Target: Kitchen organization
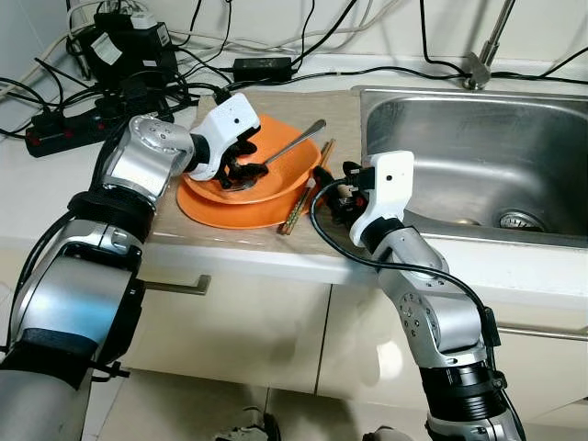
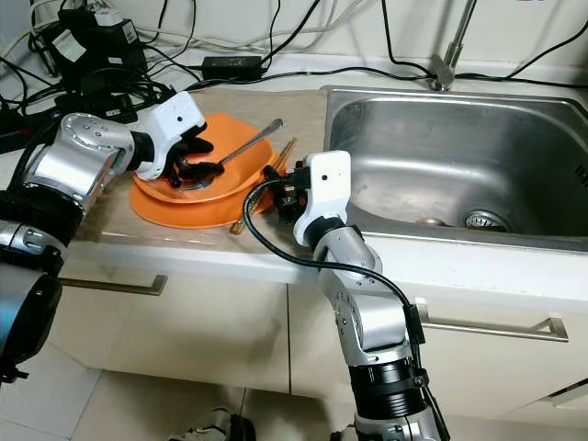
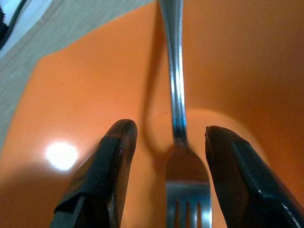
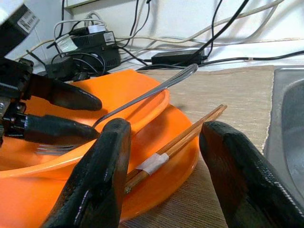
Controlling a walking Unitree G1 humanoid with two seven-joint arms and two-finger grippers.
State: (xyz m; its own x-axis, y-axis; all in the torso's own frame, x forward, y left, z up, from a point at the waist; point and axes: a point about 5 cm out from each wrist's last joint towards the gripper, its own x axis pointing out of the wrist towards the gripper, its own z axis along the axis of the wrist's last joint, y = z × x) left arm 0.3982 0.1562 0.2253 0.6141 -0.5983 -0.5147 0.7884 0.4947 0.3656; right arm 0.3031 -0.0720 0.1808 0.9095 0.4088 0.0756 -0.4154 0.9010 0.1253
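Left end effector (image 1: 241,172) reaches into the orange bowl (image 1: 285,165), fingers spread astride the fork (image 3: 183,156); right end effector (image 1: 342,197) spread beside the chopsticks (image 4: 175,145).

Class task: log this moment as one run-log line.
left gripper: open, astride fork in bowl | right gripper: open, facing chopsticks
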